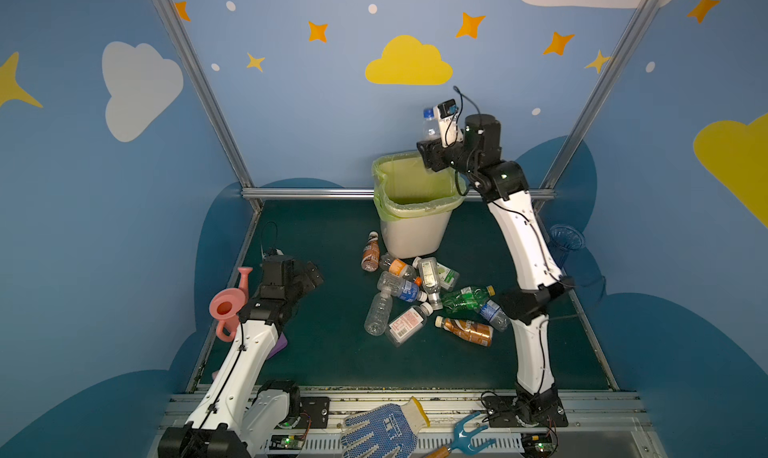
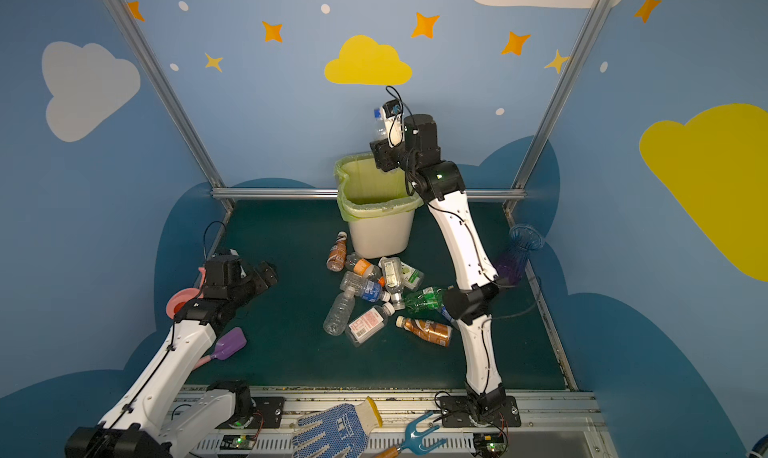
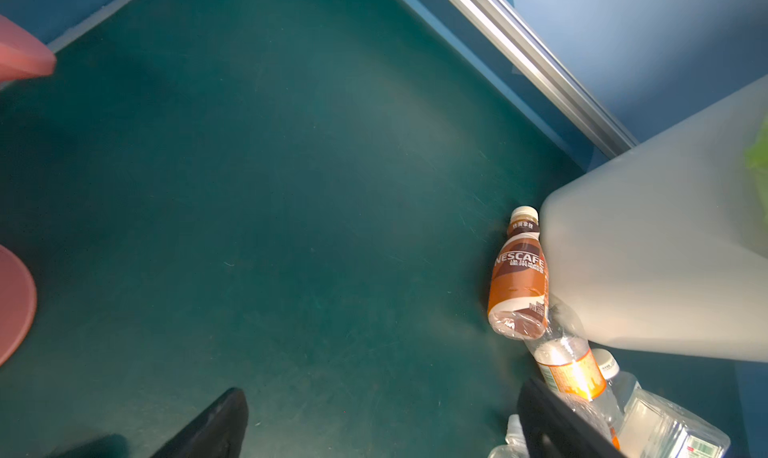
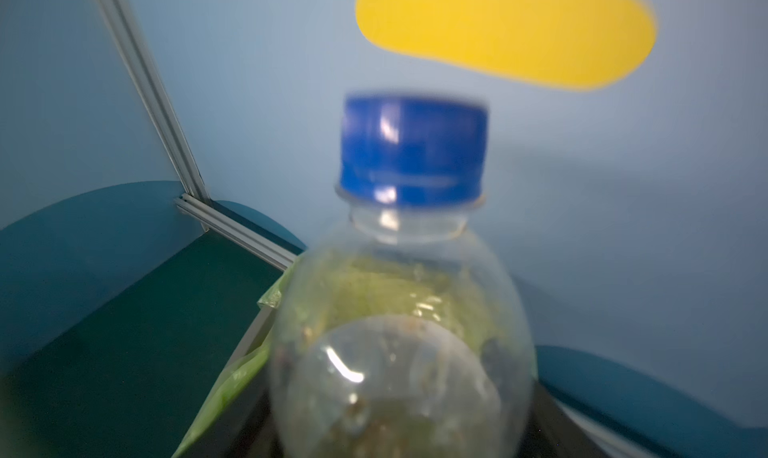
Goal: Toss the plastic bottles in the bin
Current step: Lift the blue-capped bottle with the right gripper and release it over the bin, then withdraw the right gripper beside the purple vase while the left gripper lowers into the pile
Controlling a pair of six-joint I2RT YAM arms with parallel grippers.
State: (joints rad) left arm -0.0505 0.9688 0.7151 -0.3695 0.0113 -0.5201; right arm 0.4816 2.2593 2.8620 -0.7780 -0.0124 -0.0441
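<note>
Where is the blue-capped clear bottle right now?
The blue-capped bottle is cap-up at the right pincer, above the right rim of the bin, in both top views.

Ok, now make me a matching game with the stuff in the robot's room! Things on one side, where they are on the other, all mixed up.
Things:
1. blue-capped bottle
2. pink watering can
3. Nescafe bottle
4. dotted glove

Places:
A. lying next to the foot of the bin
B. beside the left arm
C. high up at the right pincer
D. on the metal rail at the front

Pairs: 1-C, 2-B, 3-A, 4-D
</note>
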